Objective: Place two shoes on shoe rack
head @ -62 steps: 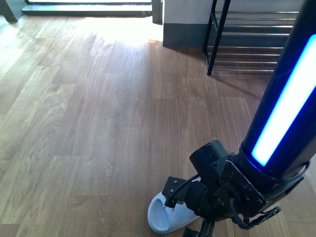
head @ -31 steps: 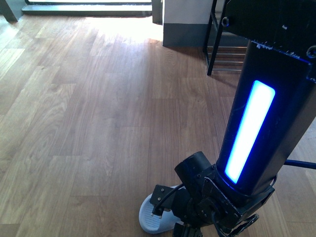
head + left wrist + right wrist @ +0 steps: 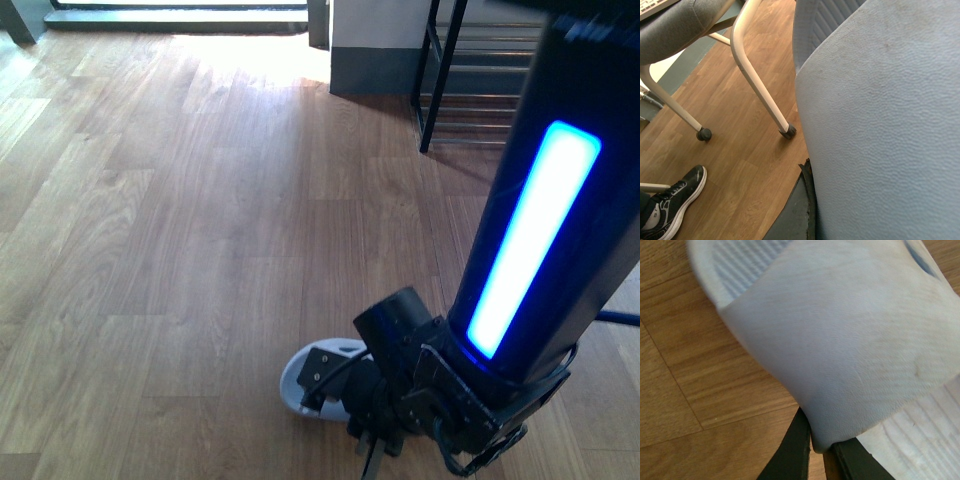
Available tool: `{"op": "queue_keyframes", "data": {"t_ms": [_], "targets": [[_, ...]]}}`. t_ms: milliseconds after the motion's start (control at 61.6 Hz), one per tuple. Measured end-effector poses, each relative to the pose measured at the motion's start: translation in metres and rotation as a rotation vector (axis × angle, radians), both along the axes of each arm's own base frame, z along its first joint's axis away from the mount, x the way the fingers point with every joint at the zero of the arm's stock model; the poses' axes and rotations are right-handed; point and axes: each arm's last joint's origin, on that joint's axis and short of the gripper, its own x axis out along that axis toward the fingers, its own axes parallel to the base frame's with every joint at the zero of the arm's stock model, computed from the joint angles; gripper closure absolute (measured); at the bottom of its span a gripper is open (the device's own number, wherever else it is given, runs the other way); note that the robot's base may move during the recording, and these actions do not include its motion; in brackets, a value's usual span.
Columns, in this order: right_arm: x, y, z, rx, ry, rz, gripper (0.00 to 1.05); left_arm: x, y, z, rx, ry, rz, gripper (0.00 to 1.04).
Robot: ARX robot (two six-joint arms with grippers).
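Front: right claw (image 3: 372, 440) low over the pale slipper (image 3: 298, 378) on the wood floor (image 3: 180, 250), with the shoe rack (image 3: 490, 90) well apart at the far right. Left wrist: left claw (image 3: 809, 197) clamped on the second slipper (image 3: 880, 125), held clear of the floor. Right wrist: fingers (image 3: 790, 452) pinched together on the pale slipper's strap edge.

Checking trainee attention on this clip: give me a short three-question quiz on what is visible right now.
1. True or false: the right claw pinches the strap of the pale slipper.
2. The visible part of the shoe rack holds: A) both slippers B) one slipper C) no slipper.
3. What fills most of the left wrist view?
Key: 1 true; 2 C; 3 a second pale slipper.
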Motion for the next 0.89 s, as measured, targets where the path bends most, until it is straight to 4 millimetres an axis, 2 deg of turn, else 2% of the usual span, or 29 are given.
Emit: {"op": "queue_keyframes", "data": {"t_ms": [81, 130, 244, 260, 309, 374, 422, 552, 633, 812, 893], "targets": [[0.019, -0.002, 0.036, 0.082, -0.063, -0.048, 1.03, 0.0, 0.0, 0.0, 0.0, 0.0, 0.0, 1.03], [0.026, -0.003, 0.049, 0.108, -0.084, -0.064, 1.03, 0.0, 0.0, 0.0, 0.0, 0.0, 0.0, 1.03], [0.051, -0.013, 0.107, 0.196, -0.211, -0.126, 1.03, 0.0, 0.0, 0.0, 0.0, 0.0, 0.0, 1.03], [0.052, -0.014, 0.11, 0.199, -0.218, -0.13, 1.03, 0.0, 0.0, 0.0, 0.0, 0.0, 0.0, 1.03], [0.064, -0.026, 0.149, 0.238, -0.315, -0.173, 1.03, 0.0, 0.0, 0.0, 0.0, 0.0, 0.0, 1.03], [0.068, -0.046, 0.194, 0.264, -0.431, -0.225, 1.03, 0.0, 0.0, 0.0, 0.0, 0.0, 0.0, 1.03], [0.062, -0.059, 0.22, 0.274, -0.496, -0.241, 1.03, 0.0, 0.0, 0.0, 0.0, 0.0, 0.0, 1.03], [0.039, -0.078, 0.257, 0.299, -0.58, -0.247, 1.03, 0.0, 0.0, 0.0, 0.0, 0.0, 0.0, 1.03], [0.012, -0.092, 0.286, 0.336, -0.632, -0.229, 1.03, 0.0, 0.0, 0.0, 0.0, 0.0, 0.0, 1.03], [-0.037, -0.118, 0.328, 0.384, -0.721, -0.209, 1.03, 0.0, 0.0, 0.0, 0.0, 0.0, 0.0, 1.03], [-0.065, -0.133, 0.348, 0.375, -0.806, -0.223, 1.03, 0.0, 0.0, 0.0, 0.0, 0.0, 0.0, 1.03]]}}
